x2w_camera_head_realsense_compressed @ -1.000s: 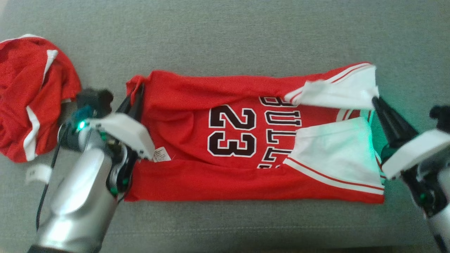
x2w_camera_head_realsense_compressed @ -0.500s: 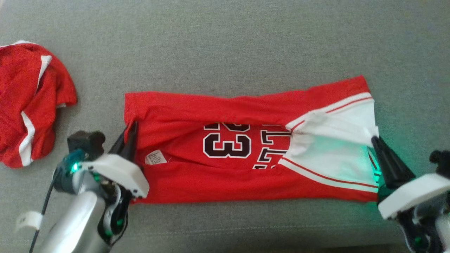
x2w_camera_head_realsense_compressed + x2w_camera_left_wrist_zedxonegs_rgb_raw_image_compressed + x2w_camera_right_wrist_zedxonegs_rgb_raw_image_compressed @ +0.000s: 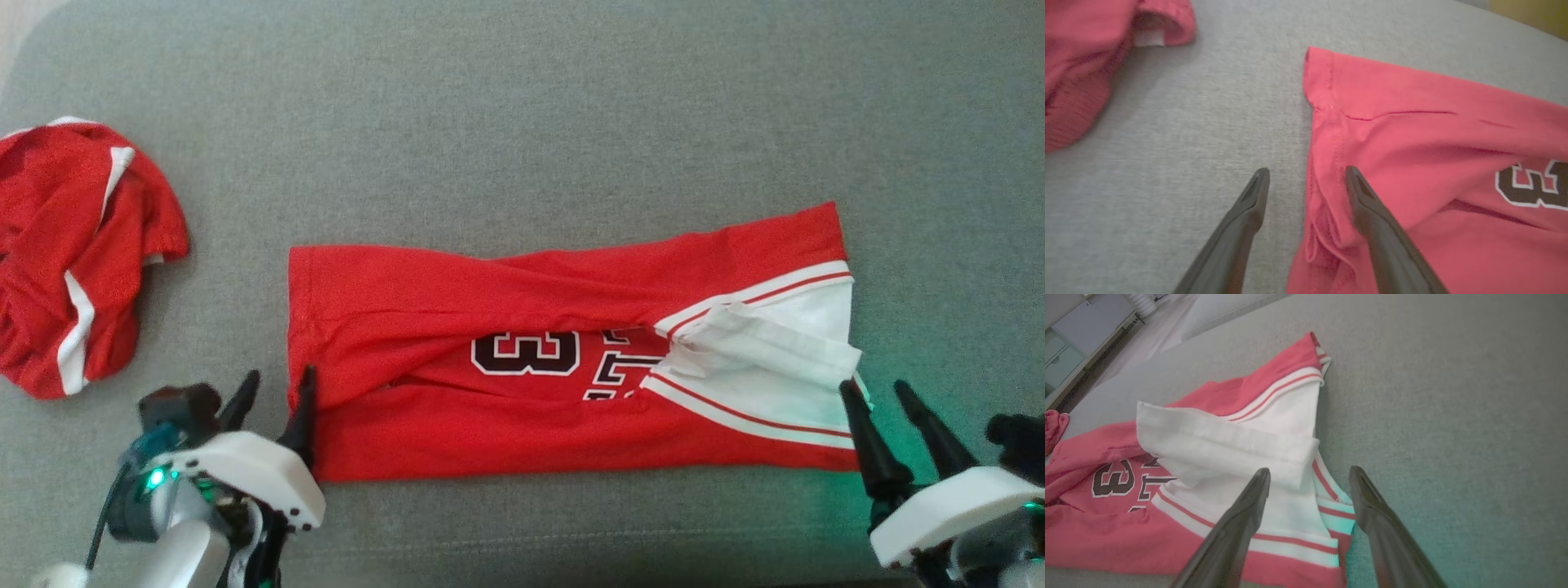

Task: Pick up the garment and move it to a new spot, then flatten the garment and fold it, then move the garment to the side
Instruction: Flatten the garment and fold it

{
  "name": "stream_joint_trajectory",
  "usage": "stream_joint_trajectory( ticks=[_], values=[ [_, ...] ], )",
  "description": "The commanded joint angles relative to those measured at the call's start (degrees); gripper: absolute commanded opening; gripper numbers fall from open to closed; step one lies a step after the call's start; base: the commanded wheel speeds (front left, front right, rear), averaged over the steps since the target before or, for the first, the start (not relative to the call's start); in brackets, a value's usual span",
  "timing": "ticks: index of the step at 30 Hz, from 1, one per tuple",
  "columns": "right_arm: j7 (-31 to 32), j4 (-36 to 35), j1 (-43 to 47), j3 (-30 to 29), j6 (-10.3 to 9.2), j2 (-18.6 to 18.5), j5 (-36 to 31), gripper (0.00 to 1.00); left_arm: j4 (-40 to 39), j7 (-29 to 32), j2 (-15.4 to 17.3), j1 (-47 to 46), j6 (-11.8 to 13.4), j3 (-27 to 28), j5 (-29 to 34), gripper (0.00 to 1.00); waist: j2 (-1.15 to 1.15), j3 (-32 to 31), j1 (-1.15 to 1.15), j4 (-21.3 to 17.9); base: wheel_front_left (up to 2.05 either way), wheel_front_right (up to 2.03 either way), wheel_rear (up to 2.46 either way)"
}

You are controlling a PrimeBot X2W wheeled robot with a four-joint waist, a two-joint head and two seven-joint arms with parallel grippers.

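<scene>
Jersey: red basketball jersey (image 3: 563, 367), laid as a long band across the middle of the grey upholstered surface (image 3: 522, 122). The far long edge is turned over toward the near side, so the black number is half covered.
Right end: white side panel (image 3: 767, 359) with red trim. A white flap lies doubled and bunched on top of it.
Lay of the fold: uneven. The turned-over layer runs askew, sitting farther back at the right end than at the left, with soft ridges along it.
Left gripper (image 3: 279, 374): jaws wide, holding nothing. One finger is over the jersey's left hem, the other over bare grey fabric.
Right gripper (image 3: 873, 385): jaws wide, empty, at the near right corner. One finger is over the white panel, the other off the cloth.
Contact: can't tell whether the tips touch the cloth.
Step in hand, as I read it: the lengthwise fold is laid and needs tidying before a crosswise fold.
Doing it well: flatten the white flap first and press the ridges outward. Then pinch all layers at each end, lift low, and bring the ends together evenly.
Risk: thin cloth may slip, and the layers may separate.
Nearby: a second red garment (image 3: 73, 253) lies crumpled well to the left. Keep clear of it.
</scene>
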Motion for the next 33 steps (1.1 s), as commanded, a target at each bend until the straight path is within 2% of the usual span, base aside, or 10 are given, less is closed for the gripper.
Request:
stream_joint_trajectory(
  ticks=[1,7,12,20,33],
  values=[
    [-1.2,-2.4,-0.2,0.1,0.22,-0.5,-1.3,1.00,-1.4,-1.7,1.6,-0.7,0.9,2.7,0.5,1.00,0.00,-0.6,0.00,-0.1,0.00,0.00,0.00],
    [-4.9,-7.2,-1.0,-3.9,0.22,2.3,-8.2,1.00,-5.3,-9.4,0.3,1.2,4.7,4.4,3.5,1.00,0.00,-3.1,0.00,-0.3,0.00,0.00,0.00],
    [-4.2,-12.8,-2.3,-4.1,0.22,3.4,-13.2,1.00,-10.6,-11.7,-0.5,2.0,7.0,4.8,7.9,1.00,0.00,-5.9,0.00,-0.5,0.00,0.00,0.00],
    [-2.4,-16.8,-2.5,-3.1,0.22,4.3,-16.0,1.00,-15.7,-12.1,-1.2,2.4,7.0,4.0,12.3,1.00,0.00,-8.1,0.00,-0.8,0.00,0.00,0.00],
    [-1.3,-15.9,-2.7,-3.3,0.22,4.3,-15.4,1.00,-16.4,-12.0,-1.1,2.2,7.7,2.9,14.3,1.00,0.00,-6.6,0.00,-0.5,0.00,0.00,0.00]
  ],
)
